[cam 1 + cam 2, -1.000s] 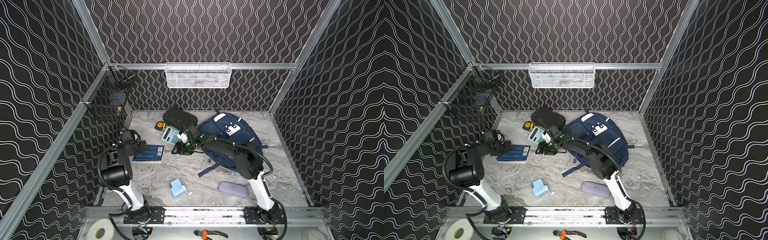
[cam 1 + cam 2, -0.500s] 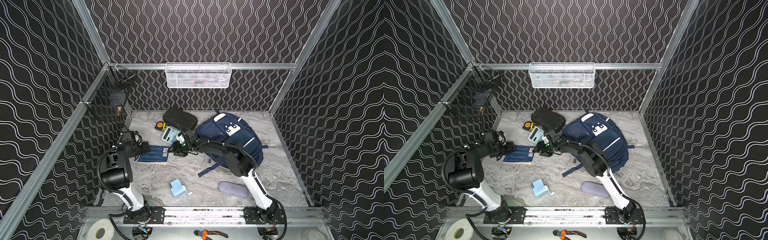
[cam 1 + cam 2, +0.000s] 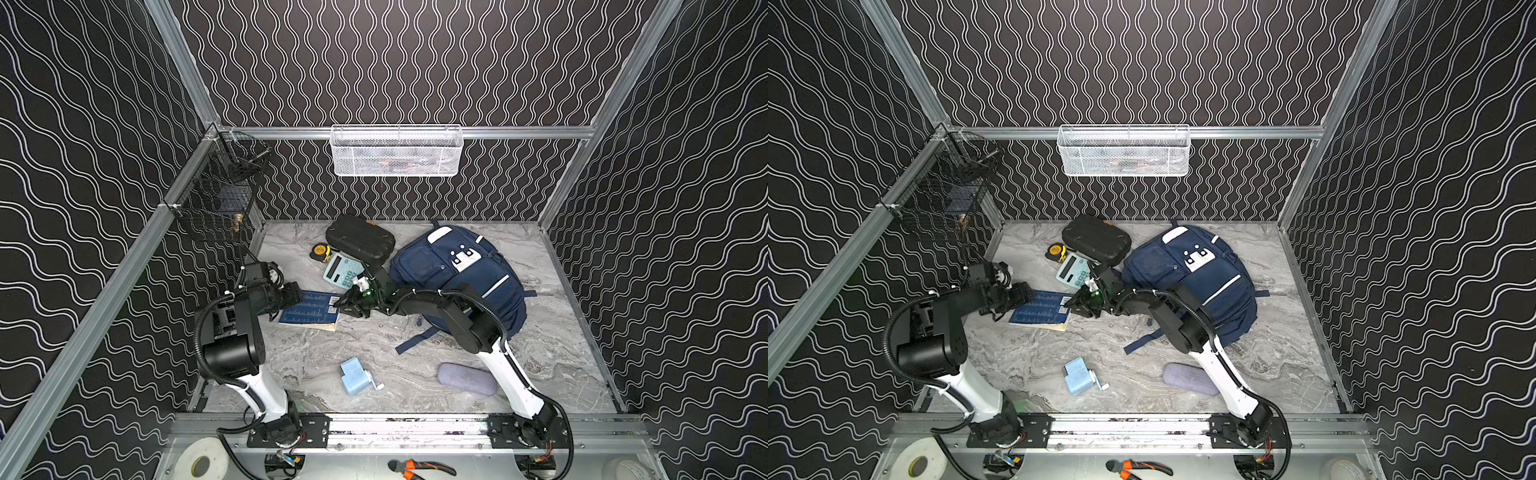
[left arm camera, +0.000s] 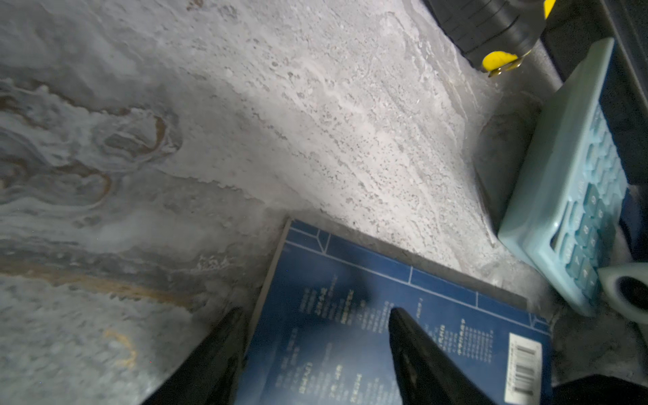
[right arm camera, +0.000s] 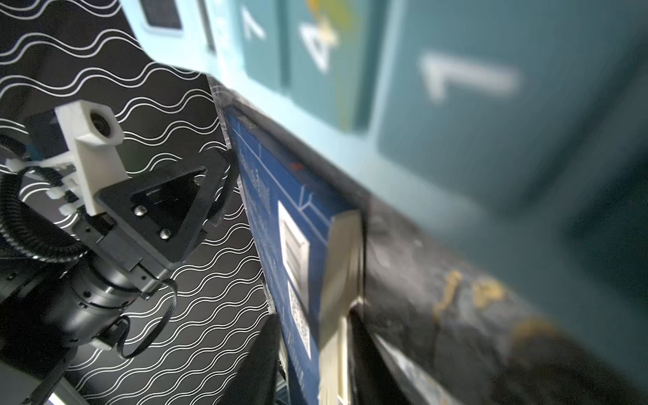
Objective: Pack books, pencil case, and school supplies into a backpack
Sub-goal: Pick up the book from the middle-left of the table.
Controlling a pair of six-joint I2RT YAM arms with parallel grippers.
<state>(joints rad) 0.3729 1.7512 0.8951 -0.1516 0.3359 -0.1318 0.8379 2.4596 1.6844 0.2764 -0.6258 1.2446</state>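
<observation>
in the last second the right gripper (image 3: 345, 300) moves away from beside the calculator (image 3: 341, 269) and comes to the barcode corner of the blue book (image 3: 309, 312). its fingers close and now pinch cover and pages together. the left gripper (image 4: 315, 312) arrives at the opposite edge with fingers spread, one over the cover and one on the table (image 3: 316, 357) beside it. the book lies on the table near the backpack (image 3: 457, 274), not yet packed. i judge that the lift of this book can begin.

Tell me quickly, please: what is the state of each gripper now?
Left gripper: open, jaws astride the blue book edge.
Right gripper: closed on the blue book's barcode corner.
</observation>
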